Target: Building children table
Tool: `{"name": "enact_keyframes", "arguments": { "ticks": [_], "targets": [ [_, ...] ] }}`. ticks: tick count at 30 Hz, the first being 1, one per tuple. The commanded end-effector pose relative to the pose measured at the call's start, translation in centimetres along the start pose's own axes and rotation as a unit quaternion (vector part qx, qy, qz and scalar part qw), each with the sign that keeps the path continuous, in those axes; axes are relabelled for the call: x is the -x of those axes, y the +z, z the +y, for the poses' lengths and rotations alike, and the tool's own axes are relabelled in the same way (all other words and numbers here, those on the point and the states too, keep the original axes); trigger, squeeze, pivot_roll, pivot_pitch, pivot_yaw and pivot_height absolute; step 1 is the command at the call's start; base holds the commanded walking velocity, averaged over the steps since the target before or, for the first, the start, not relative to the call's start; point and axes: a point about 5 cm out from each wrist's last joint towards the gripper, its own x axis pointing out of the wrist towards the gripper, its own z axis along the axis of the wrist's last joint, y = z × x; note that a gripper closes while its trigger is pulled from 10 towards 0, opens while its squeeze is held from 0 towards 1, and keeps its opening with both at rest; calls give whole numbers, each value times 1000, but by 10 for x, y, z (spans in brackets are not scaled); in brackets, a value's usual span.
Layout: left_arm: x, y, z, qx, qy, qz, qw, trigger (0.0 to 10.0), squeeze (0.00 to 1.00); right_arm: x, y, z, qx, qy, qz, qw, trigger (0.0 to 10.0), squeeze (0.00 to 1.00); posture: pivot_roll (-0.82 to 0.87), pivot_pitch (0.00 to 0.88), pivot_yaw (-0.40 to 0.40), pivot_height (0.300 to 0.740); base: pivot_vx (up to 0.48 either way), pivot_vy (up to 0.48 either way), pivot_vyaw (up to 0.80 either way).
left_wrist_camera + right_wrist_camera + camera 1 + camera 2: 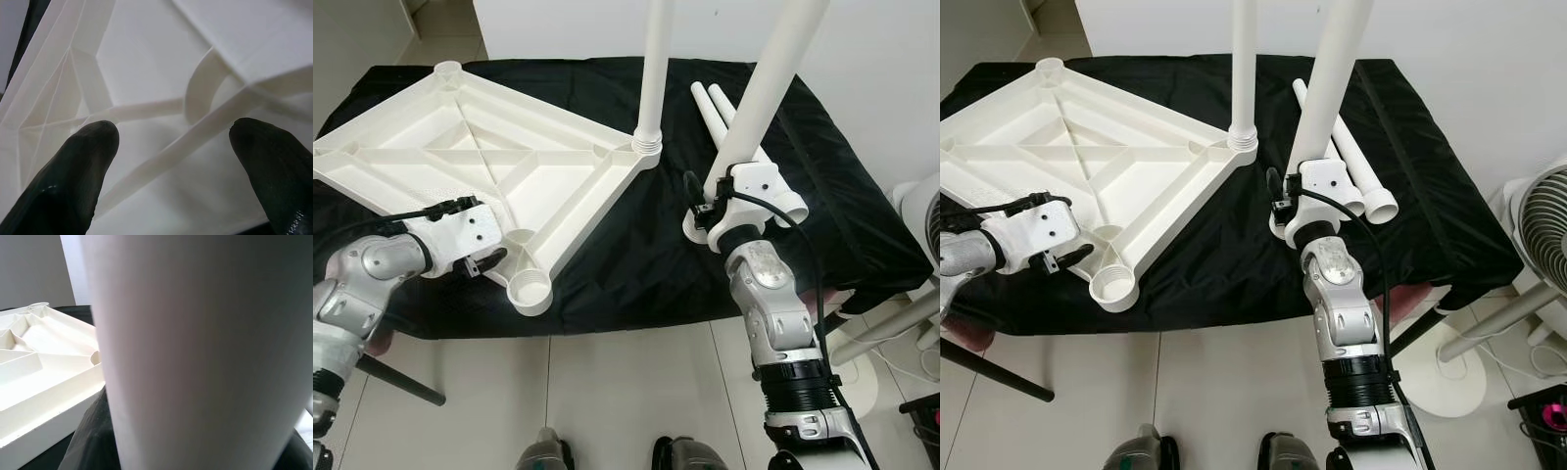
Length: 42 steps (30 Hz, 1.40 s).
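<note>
Leg-fitting step: the upturned tabletop lies left on the black-draped table. Right gripper jaws clamp 1 leg upright; left gripper jaws apart at the near socket, likely next.

Tabletop and legs: white moulded plastic, smooth, faint sheen; cloth: black, slightly glossy, creased; fingers: black, glossy
</note>
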Motion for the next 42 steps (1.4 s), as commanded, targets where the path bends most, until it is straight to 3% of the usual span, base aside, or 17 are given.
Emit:
{"name": "enact_keyframes", "arguments": {
  "ticks": [1, 7, 16, 23, 26, 28, 34, 36, 42],
  "targets": [
    [-9, 7, -14, 2, -13, -17, 1000, 10000, 0, 2, 3, 0, -4, 1, -8, 1000, 10000, 0, -6, 94, 25, 740, 0, 0, 0],
    [-26, 35, -25, 26, -19, -79, 996, 10000, 0, 2, 3, 1, -5, 5, -8, 1000, 10000, 0, -15, 99, 28, 740, 0, 0, 0],
    [-36, 52, -25, 69, 9, -112, 991, 10000, 0, 5, 2, 3, -6, 5, -4, 1000, 10000, 0, -28, 103, 36, 740, 0, 0, 0],
    [-41, 63, -31, 95, -7, -137, 986, 10000, 0, 7, 0, 3, -6, 5, -1, 1000, 10000, 0, -27, 101, 33, 740, 0, 0, 0],
    [-41, 62, -30, 110, -17, -142, 984, 10000, 0, 7, 0, 4, -5, 8, -1, 1000, 10000, 0, -26, 100, 34, 740, 0, 0, 0],
    [-37, 55, -21, 144, -40, -154, 977, 10000, 0, 7, 0, 5, -4, 17, -3, 1000, 10000, 0, -24, 102, 32, 740, 0, 0, 0],
    [-25, 42, 2, 156, -68, -160, 972, 10000, 0, 11, 3, 15, -10, 60, -13, 998, 10000, 0, -26, 118, 35, 740, 0, 0, 0],
    [-22, 31, 9, 142, -81, -132, 978, 10000, 0, 19, 2, 24, -13, 101, -15, 995, 10000, 0, -28, 127, 36, 740, 0, 0, 0],
    [-18, 22, 10, 128, -114, -108, 979, 10000, 0, 25, 0, 29, -11, 123, -10, 992, 10000, 0, -37, 140, 35, 740, 0, 0, 0]
  ]
}}
